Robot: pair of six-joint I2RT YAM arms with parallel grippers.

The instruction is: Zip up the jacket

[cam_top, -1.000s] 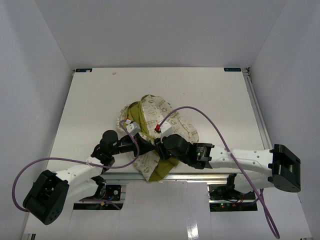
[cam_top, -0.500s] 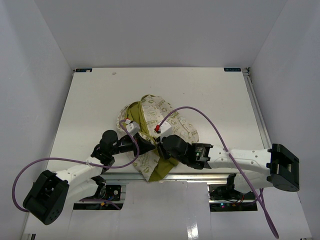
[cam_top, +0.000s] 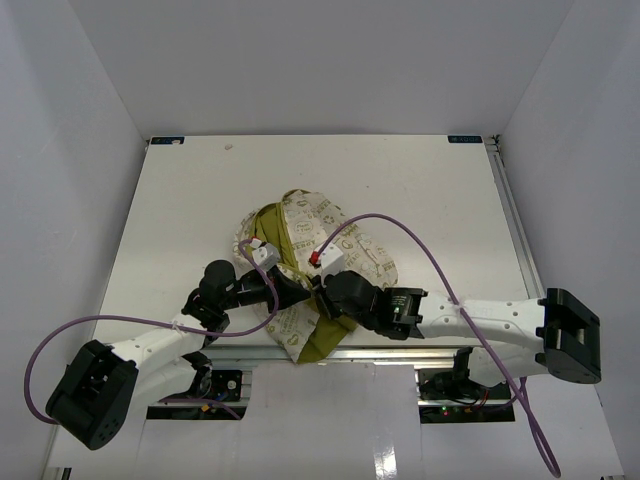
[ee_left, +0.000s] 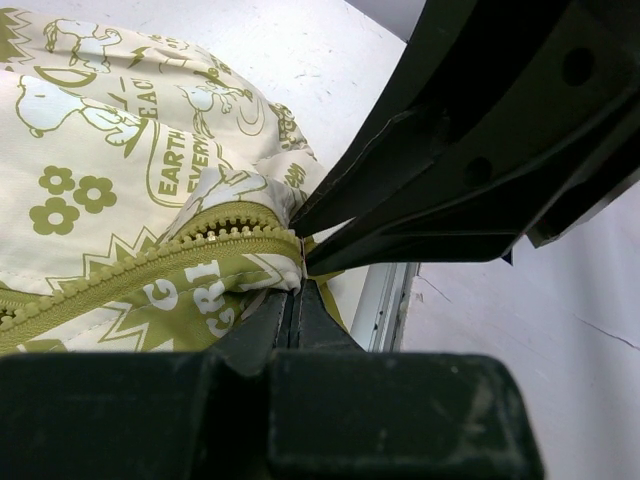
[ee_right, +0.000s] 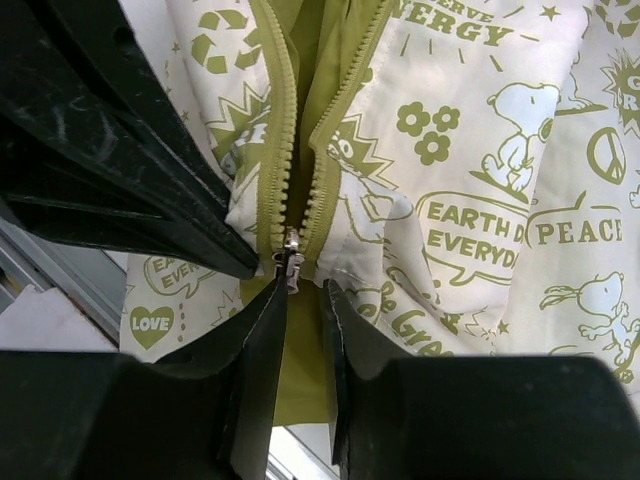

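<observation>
The jacket (cam_top: 318, 228) lies crumpled at the middle of the table's (cam_top: 180, 200) near edge, its olive hem hanging over. The left gripper (ee_left: 296, 296) is pinched closed on the jacket fabric at the zipper's bottom end. The right gripper (ee_right: 300, 292) meets it there, fingers narrowly parted. The zipper (ee_right: 272, 150) gapes above its slider (ee_right: 290, 266), which sits at those fingertips.

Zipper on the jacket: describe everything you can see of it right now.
The zipper is olive green with plastic-looking teeth, unzipped: its two rows part from a small metal slider at the bottom end, green lining showing between. The left gripper pinches the jacket hem beside that end; the right gripper sits just below the slider, grip unclear.
</observation>
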